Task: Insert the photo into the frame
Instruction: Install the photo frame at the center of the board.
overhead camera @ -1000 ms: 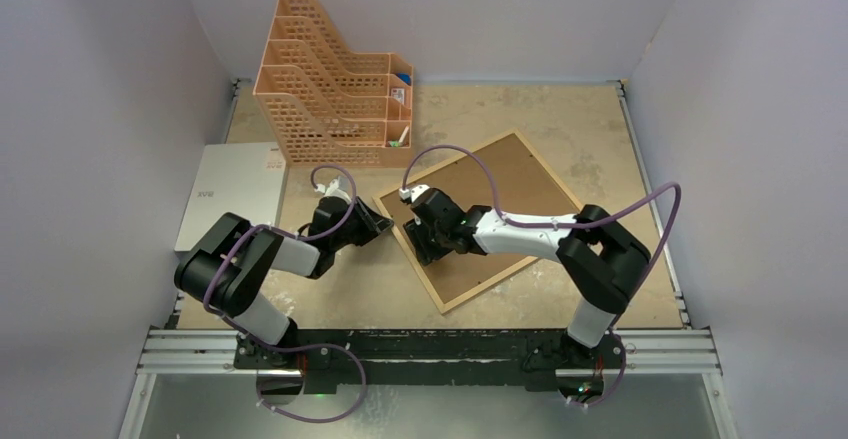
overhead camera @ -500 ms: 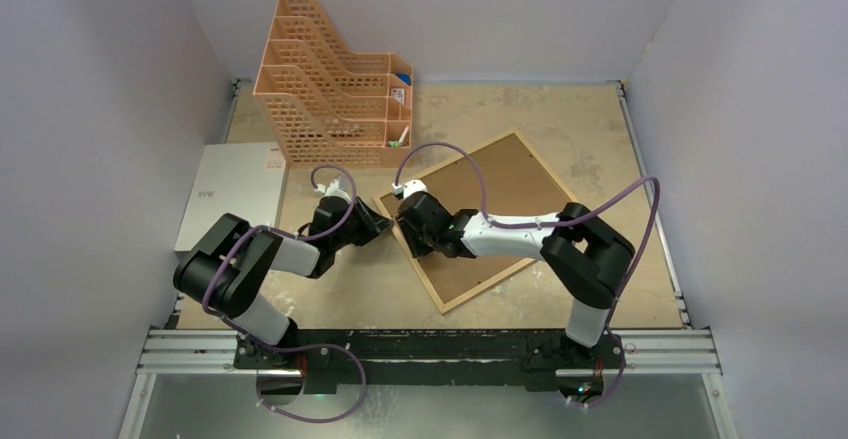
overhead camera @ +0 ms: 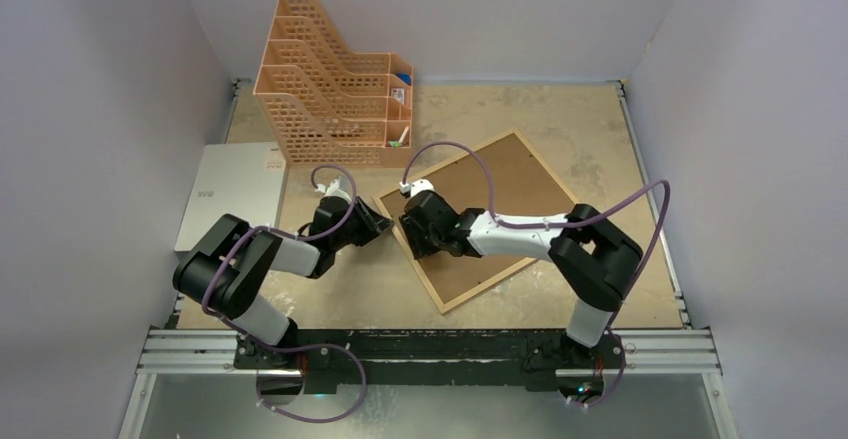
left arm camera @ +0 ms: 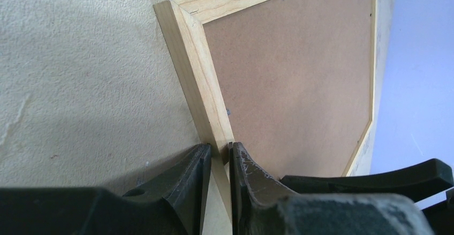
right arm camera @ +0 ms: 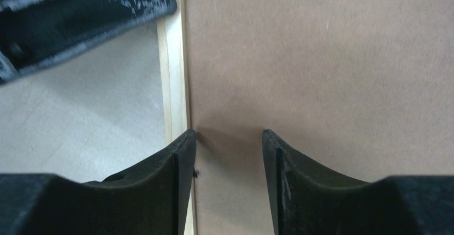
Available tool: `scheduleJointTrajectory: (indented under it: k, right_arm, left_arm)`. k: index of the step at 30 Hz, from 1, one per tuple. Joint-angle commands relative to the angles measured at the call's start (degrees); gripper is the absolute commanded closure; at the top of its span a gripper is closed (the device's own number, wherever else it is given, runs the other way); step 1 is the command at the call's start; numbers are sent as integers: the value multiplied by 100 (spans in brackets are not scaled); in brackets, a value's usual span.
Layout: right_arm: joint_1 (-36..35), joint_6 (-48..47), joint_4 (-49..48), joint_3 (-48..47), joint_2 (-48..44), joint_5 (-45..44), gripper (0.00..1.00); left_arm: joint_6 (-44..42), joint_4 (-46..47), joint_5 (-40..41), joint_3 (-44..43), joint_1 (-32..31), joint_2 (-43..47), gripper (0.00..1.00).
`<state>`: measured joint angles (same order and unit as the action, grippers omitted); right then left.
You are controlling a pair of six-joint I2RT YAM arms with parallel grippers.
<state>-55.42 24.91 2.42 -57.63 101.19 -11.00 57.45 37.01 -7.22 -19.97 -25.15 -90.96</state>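
The frame (overhead camera: 470,296) lies face down mid-table, turned at an angle, with the brown backing board (overhead camera: 500,184) filling it. My left gripper (overhead camera: 385,225) is shut on the frame's left rail (left arm camera: 198,74); its fingers pinch the light wood from both sides (left arm camera: 219,152). My right gripper (overhead camera: 414,246) hovers open just above the backing board (right arm camera: 321,58), close to that same rail (right arm camera: 174,74). One fingertip (right arm camera: 184,144) is at the seam between board and wood, and nothing is between the fingers. The photo is out of view.
An orange lattice file organizer (overhead camera: 330,84) stands at the back left. A pale grey sheet (overhead camera: 230,194) lies at the table's left edge. The left arm's finger (right arm camera: 80,10) shows just beyond the rail in the right wrist view.
The right gripper has moved a little left along the backing board toward the frame's left rail; its jaws narrowed, then widened again. The left gripper has stayed clamped on the rail.
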Motion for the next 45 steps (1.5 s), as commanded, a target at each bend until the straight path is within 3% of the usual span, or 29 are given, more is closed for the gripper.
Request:
scheduleJointTrajectory:
  k: [1, 34, 45]
  right_arm:
    - [-74, 264, 1455, 226, -86, 275, 47]
    - [-129, -548, 1181, 612, 94, 863, 50]
    - [-275, -350, 1403, 628, 384, 590, 54]
  left_arm:
    - [-502, -1948, 373, 424, -25, -434, 75]
    - [-467, -1909, 431, 455, -25, -453, 76]
    - [-468, -1948, 469, 423, -25, -410, 76]
